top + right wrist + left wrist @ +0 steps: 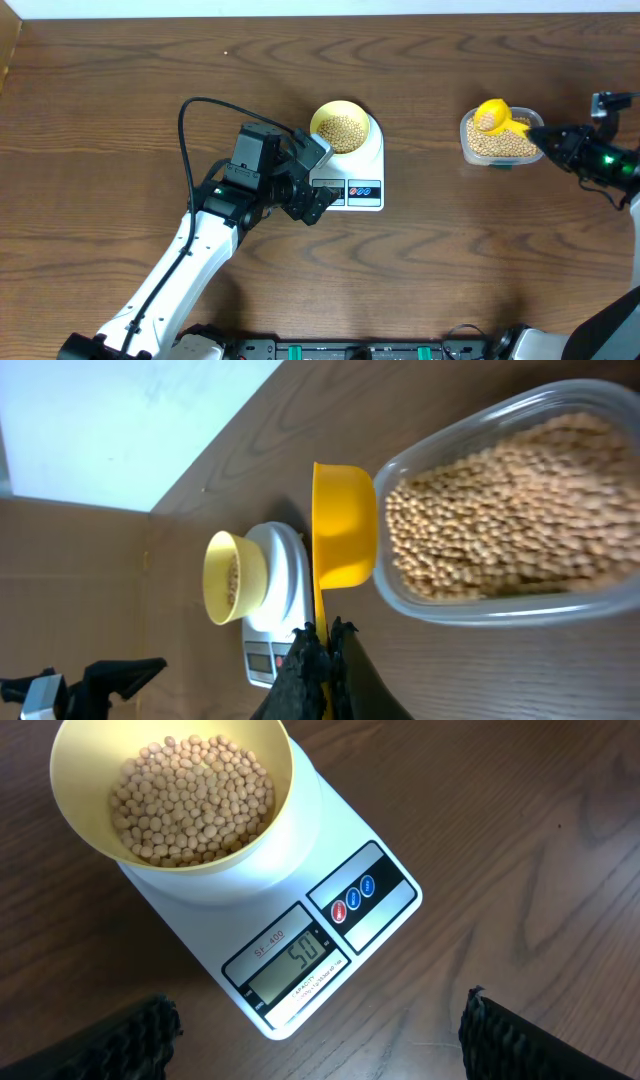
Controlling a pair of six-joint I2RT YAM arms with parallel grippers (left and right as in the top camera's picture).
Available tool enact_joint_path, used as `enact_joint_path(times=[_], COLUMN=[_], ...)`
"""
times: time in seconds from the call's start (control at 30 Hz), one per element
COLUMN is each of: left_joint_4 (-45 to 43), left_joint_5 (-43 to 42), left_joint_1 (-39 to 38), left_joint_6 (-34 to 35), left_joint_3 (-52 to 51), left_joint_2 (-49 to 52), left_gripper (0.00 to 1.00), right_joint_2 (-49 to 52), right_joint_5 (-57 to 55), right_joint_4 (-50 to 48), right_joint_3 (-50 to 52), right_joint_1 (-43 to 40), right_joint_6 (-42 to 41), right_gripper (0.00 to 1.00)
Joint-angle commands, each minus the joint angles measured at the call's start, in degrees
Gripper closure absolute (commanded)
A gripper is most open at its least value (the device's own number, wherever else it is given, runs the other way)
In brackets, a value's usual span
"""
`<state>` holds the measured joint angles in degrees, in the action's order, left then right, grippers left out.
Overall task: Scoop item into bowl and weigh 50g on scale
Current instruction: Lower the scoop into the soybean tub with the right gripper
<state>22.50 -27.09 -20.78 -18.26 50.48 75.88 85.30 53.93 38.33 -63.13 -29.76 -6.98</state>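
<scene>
The dark wood table (120, 90) carries the white scale (350, 935), its display (300, 957) apparently reading fifty. On its platform sits the pale yellow bowl (70, 790), part full of beans (190, 800). So the weighing looks done. What matters now is adding nothing, tipping any leftovers into the clear tub (500, 148), and staying off the scale. The right gripper (322, 638) is clamped tight on the yellow scoop (345, 525) handle, cup at the tub's rim. The left gripper (322, 180) hovers wide and empty beside the display.
</scene>
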Motion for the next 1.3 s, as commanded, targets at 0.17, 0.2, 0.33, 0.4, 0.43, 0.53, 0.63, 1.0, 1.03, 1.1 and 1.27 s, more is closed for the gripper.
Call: enact_joint_path(times=[0.17,0.2,0.33,0.4,0.43,0.53,0.63,1.0,1.03,1.1,1.27], left_joint_4=[0.2,0.2,0.1,0.1,0.1,0.1,0.1,0.2,0.1,0.1,0.2], left_joint_5=[-0.7,-0.7,-0.7,-0.7,-0.7,-0.7,-0.7,-0.7,-0.7,-0.7,-0.7], left_joint_1=[0.2,0.2,0.2,0.2,0.2,0.2,0.2,0.2,0.2,0.2,0.2], left_joint_6=[-0.8,-0.8,-0.8,-0.8,-0.8,-0.8,-0.8,-0.8,-0.8,-0.8,-0.8], left_joint_3=[-0.4,-0.4,-0.4,-0.4,-0.4,-0.4,-0.4,-0.4,-0.4,-0.4,-0.4], left_joint_2=[0.5,0.5,0.5,0.5,0.5,0.5,0.5,0.5,0.5,0.5,0.5], left_gripper=[0.08,0.08,0.08,0.08,0.08,0.08,0.08,0.08,0.08,0.08,0.08], right_joint_2=[-1.1,-1.1,-1.1,-1.1,-1.1,-1.1,-1.1,-1.1,-1.1,-1.1,-1.1], right_joint_5=[0.4,0.4,0.3,-0.2,-0.9,-3.9,-7.4,-12.5,-12.5,-12.5,-13.7], right_joint_4=[1.7,1.8,3.6,4.9,5.4,6.3,6.2,1.4,0.9,-0.1,-0.3], right_joint_3=[0.2,0.2,0.2,0.2,0.2,0.2,0.2,0.2,0.2,0.2,0.2], right_joint_1=[-4.4,-4.8,-5.9,-6.1,-6.1,-6.1,-6.0,-4.5,-4.2,-3.3,-1.9], right_joint_6=[4.6,4.9,8.1,11.1,12.3,16.8,20.1,31.8,33.2,35.7,37.9], right_gripper=[0.99,0.99,0.99,0.99,0.99,0.99,0.99,0.99,0.99,0.99,0.99])
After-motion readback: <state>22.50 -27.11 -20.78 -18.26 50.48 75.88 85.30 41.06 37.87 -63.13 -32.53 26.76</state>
